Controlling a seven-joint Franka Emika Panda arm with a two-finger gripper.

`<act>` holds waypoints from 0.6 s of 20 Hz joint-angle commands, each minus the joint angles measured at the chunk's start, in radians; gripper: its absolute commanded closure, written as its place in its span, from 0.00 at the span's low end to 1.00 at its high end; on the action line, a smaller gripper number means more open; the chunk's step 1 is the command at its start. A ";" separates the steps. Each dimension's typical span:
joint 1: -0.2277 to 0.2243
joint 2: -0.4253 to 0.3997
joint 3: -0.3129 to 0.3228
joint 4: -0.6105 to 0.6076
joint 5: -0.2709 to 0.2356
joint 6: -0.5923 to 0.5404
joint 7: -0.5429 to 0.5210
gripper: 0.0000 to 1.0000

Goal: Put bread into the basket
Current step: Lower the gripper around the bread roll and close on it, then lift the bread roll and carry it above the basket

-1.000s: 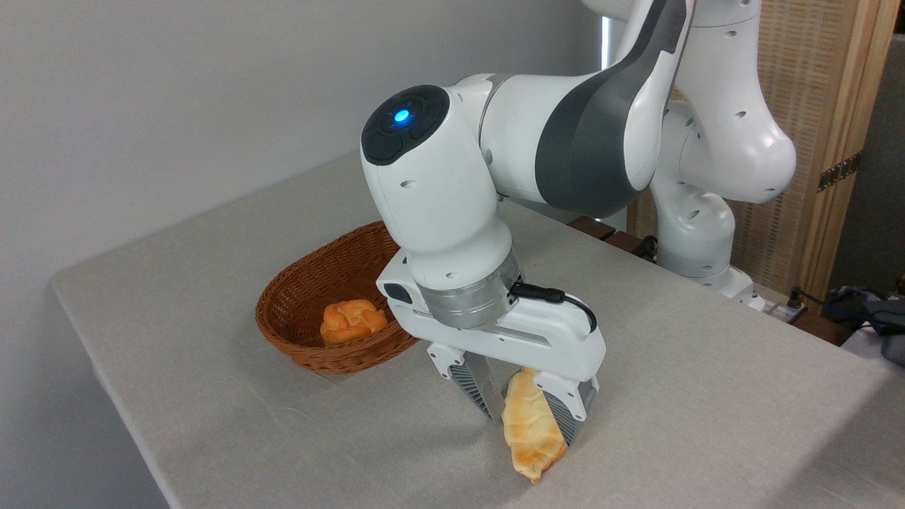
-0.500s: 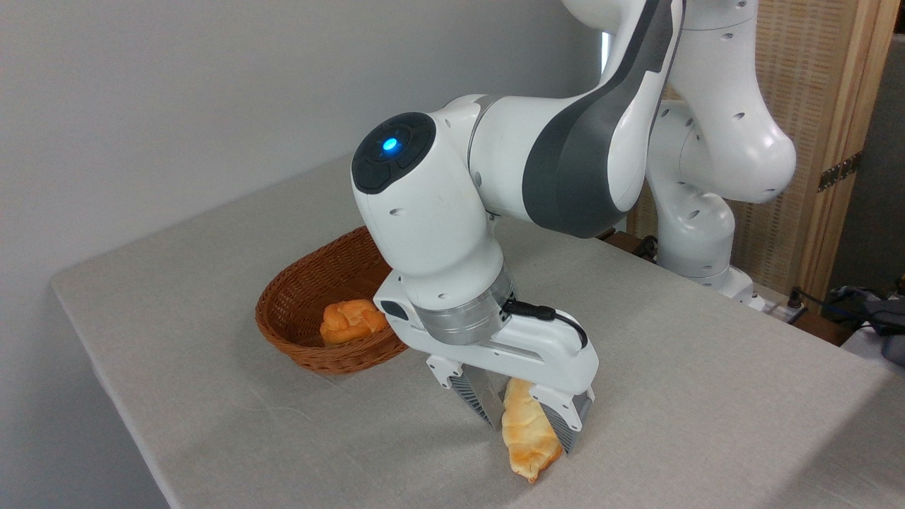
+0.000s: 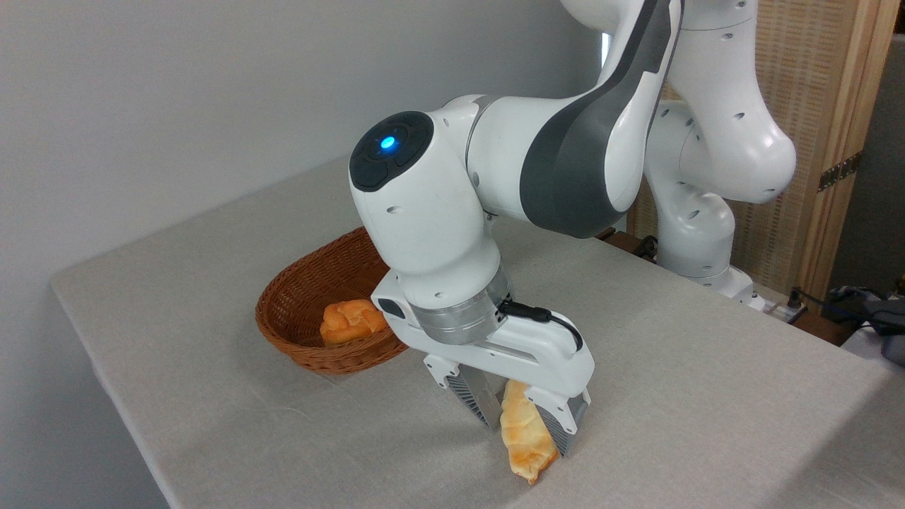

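The bread [image 3: 524, 444], a long pale loaf with golden-orange patches, lies on the grey tablecloth, one pointed end toward the camera. My gripper [image 3: 529, 438] points down over it, one finger on each long side, open around the bread's middle. The bread's lower end still touches the cloth. The basket [image 3: 283, 339], oval and reddish-brown wicker, stands to the left and a little behind the gripper. My wrist hides the basket's right end.
A small round orange bun [image 3: 351, 319] sits inside the basket. The tablecloth runs on below the bread. The arm's base [image 3: 696, 240] stands at the back right, in front of a wooden screen [image 3: 813, 141].
The gripper has sunk a little and shifted slightly left around the bread, and its fingers have stayed wide open. The basket and bun have not moved.
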 commanded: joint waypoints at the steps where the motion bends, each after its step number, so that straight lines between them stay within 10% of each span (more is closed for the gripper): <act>1: -0.001 0.012 -0.014 0.011 0.002 0.015 0.015 0.36; 4: -0.001 0.012 -0.015 0.011 -0.001 0.015 0.013 0.58; 12: -0.001 0.012 -0.015 0.011 -0.001 0.015 0.015 0.61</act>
